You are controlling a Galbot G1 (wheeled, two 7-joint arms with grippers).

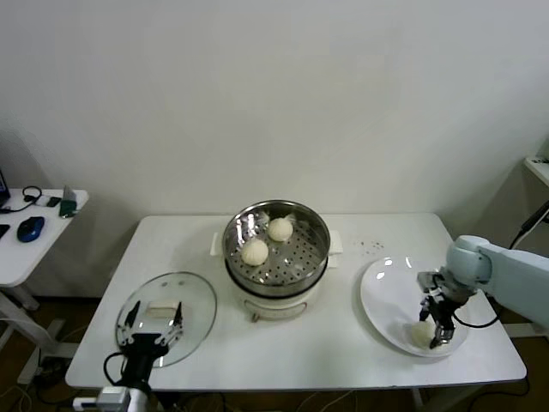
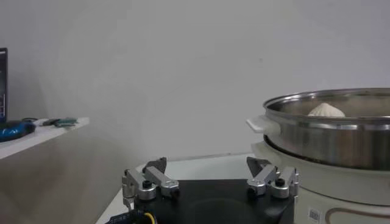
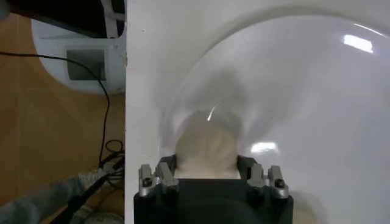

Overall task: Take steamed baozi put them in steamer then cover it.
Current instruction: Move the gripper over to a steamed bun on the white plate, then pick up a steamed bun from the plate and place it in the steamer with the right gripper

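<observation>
The steamer stands mid-table on its cream pot base, with two baozi inside, one and another. Two baozi lie on the white plate at the right. My right gripper is down on the plate, its fingers pressed against both sides of one of these baozi. The glass cover with a white handle lies flat at the left. My left gripper is open and empty at the cover's near edge. The left wrist view shows the steamer with a baozi top.
A small side table with a blue mouse and cables stands at the far left. Dark crumbs lie behind the plate. The plate sits close to the table's front right edge.
</observation>
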